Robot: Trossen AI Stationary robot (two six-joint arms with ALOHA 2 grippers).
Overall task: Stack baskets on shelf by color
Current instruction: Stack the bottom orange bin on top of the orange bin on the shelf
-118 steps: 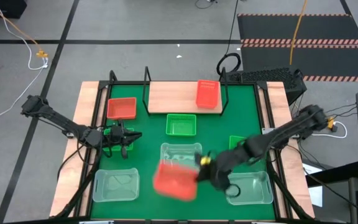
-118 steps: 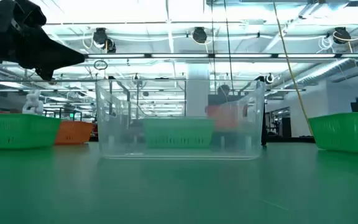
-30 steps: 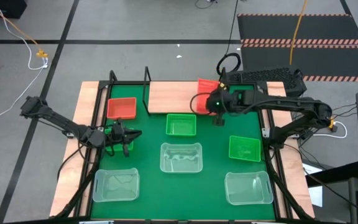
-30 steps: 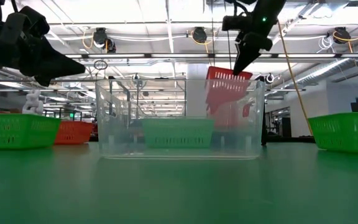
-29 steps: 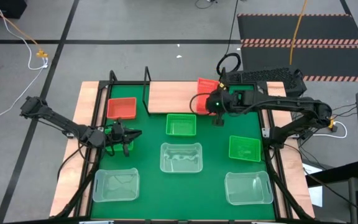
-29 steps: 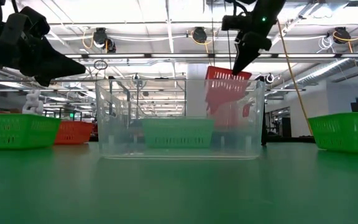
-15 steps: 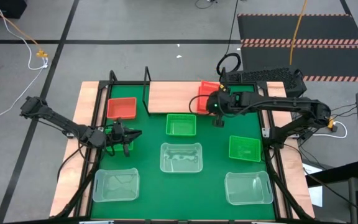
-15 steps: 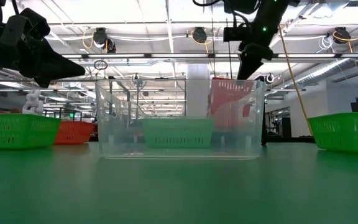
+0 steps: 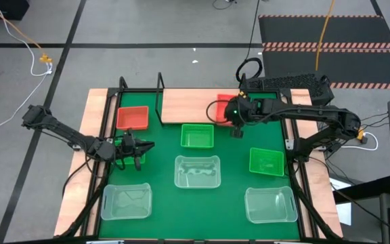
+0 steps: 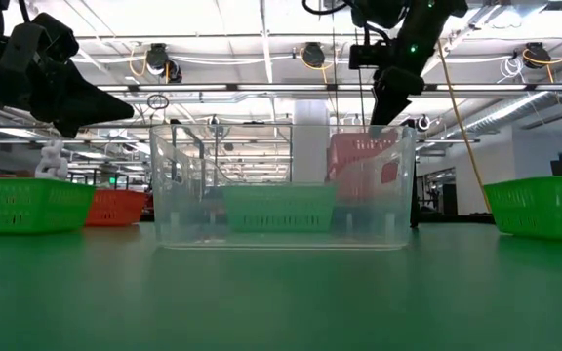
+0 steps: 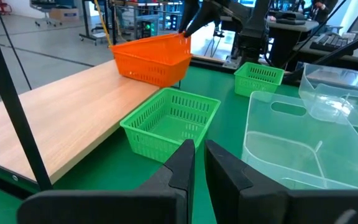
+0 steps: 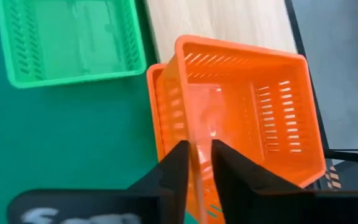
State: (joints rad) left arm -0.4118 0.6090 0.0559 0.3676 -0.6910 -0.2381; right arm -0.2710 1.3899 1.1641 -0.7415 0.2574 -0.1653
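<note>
My right gripper [image 9: 233,114] stands over the right end of the wooden shelf [image 9: 188,105], opening on a red basket [image 12: 247,112]. That basket sits nested in a second red basket [image 12: 156,106] on the shelf. A third red basket [image 9: 133,118] lies at the left. Three green baskets [image 9: 197,135] [image 9: 266,161] and three clear baskets [image 9: 197,171] [image 9: 126,201] [image 9: 271,205] rest on their bottoms on the green mat. My left gripper [image 9: 138,148] waits shut over the mat's left side, touching nothing. My right gripper straddles one side wall of the upper red basket at its rim [image 12: 196,149], one finger inside the basket [image 12: 225,165] and one outside [image 12: 174,165]. The fingers come from above, pointing down. The basket sits level and upright, nested in the red basket below it on the shelf.
The shelf's black wire frame posts [image 9: 159,95] stand up at its corners. The bare shelf board [image 11: 61,112] stretches left of the red stack. The middle clear basket [image 10: 281,185] fills the low view's centre. Cables and a dark box [image 9: 286,85] lie past the table's far right corner.
My right gripper has moved a long way across the mat and down over the shelf's right end. The red basket it held was tilted and raised; now it is level and lower, set into the red basket on the shelf. The gripper is opening on it.
</note>
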